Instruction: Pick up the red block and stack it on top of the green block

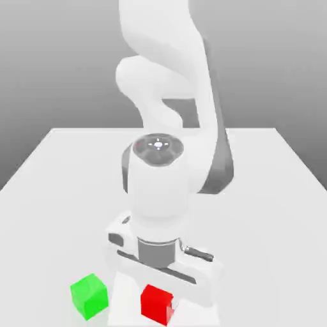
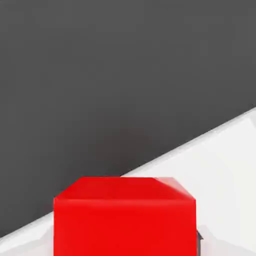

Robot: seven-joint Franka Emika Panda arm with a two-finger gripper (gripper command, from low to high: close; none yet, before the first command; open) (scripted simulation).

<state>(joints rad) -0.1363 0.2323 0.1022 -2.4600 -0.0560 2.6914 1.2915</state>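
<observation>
Hand (image 1: 157,304) is pinching the red block (image 1: 157,304), with pale finger surfaces flanking it on both sides in the hand view. Red is directly under the palm; green block (image 1: 89,296) sits beside the hand, toward the exterior view's left, apart from red and turned at a different angle. Table (image 1: 255,217) is underneath; can't tell from these angles whether red has any air below it. Step in hand reads as lift and carry: grasp looks made, stack isn't. Keep the squeeze steady and go straight up first. Don't start the sideways move until red's underside is higher than green's top, with margin, or it clips green's edge and shoves it off. Then traverse level toward the exterior view's left, wrist vertical, and rotate the hand on the way so red's faces line up with green's. Centre over green before descending; a corner overhang is the likely way this fails. Come down slowly, stop at face-to-face contact, no pushing. Open evenly so neither finger drags red, then back off straight up. Red seems to sit square in the pinch, so it should carry without twisting if accelerations stay low; recheck that after lift.
</observation>
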